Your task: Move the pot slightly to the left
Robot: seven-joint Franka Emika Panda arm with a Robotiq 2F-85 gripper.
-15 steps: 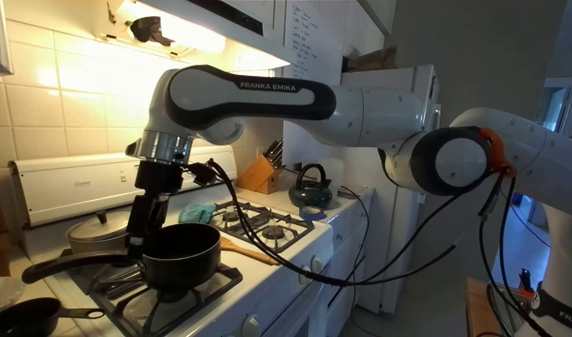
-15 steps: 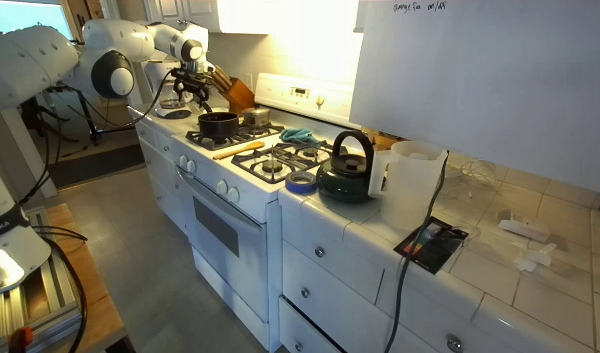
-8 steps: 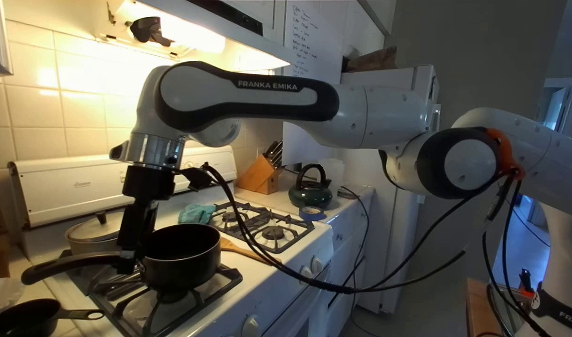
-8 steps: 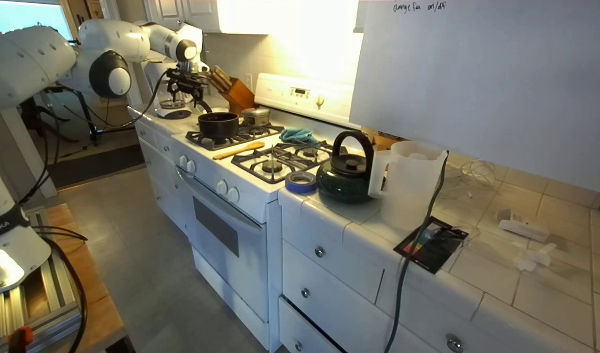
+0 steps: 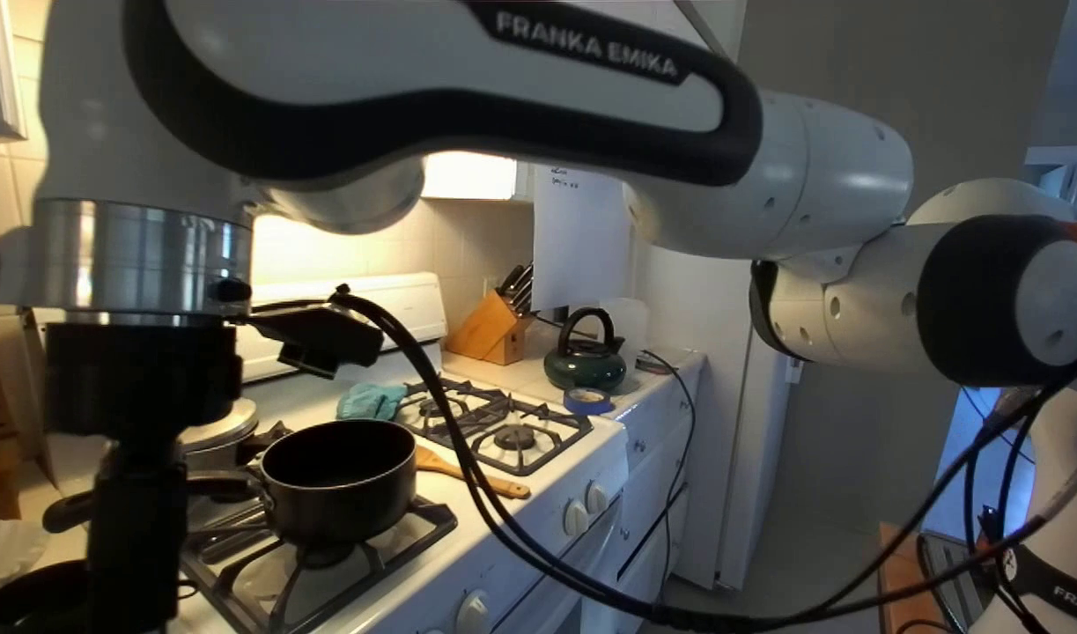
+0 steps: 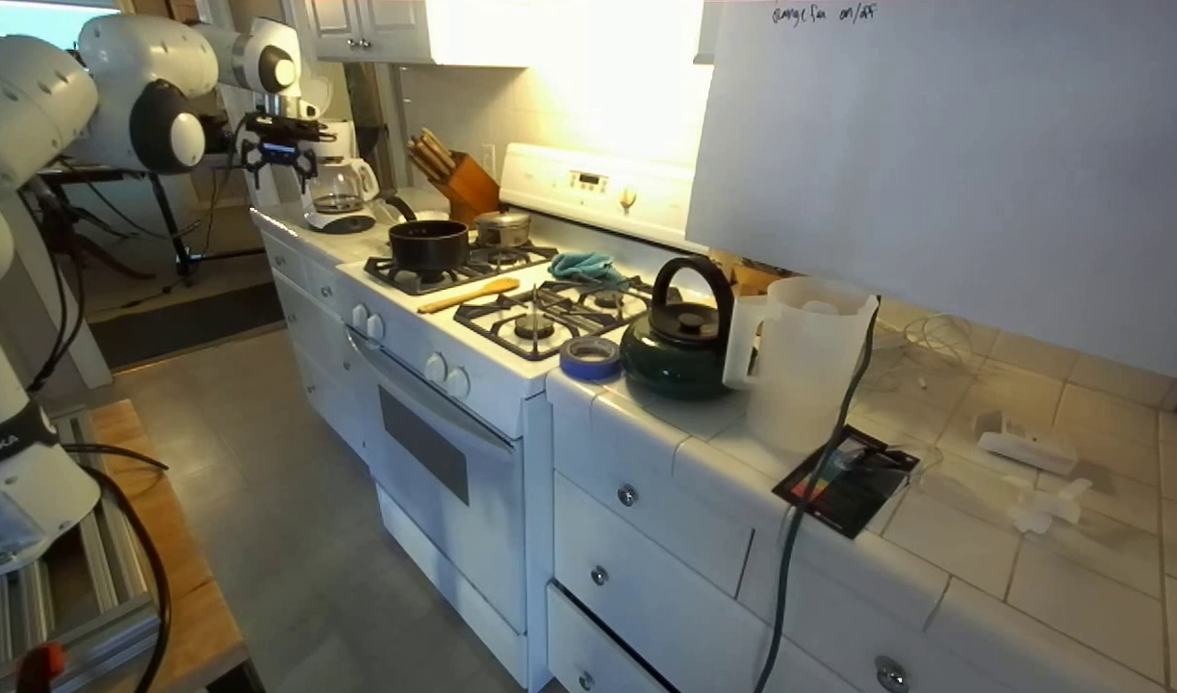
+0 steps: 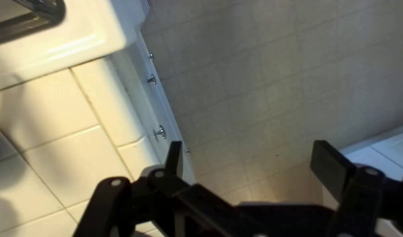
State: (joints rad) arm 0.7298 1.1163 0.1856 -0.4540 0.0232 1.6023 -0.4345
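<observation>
The large black pot (image 5: 344,497) stands upright on the front burner grate in both exterior views; it also shows as a dark round pot (image 6: 429,248) there. Its long black handle points away from the stove's middle, and my arm hides part of it in an exterior view. My gripper (image 6: 279,179) is open and empty, held apart from the pot, out past the handle and above the counter's front edge. In the wrist view the fingers (image 7: 247,154) are wide apart with only floor between them. The pot is out of the wrist view.
A silver lidded pot (image 6: 503,231) stands behind the black pot. A wooden spoon (image 6: 468,295), teal cloth (image 6: 585,268), dark kettle (image 6: 679,351) and blue tape (image 6: 590,358) lie farther along. A coffee maker (image 6: 341,188) and a black measuring cup (image 5: 36,594) are on the near counter.
My gripper has moved from beside the pot's handle, away from the pot and out toward the counter's front edge. The pot has not visibly moved.
</observation>
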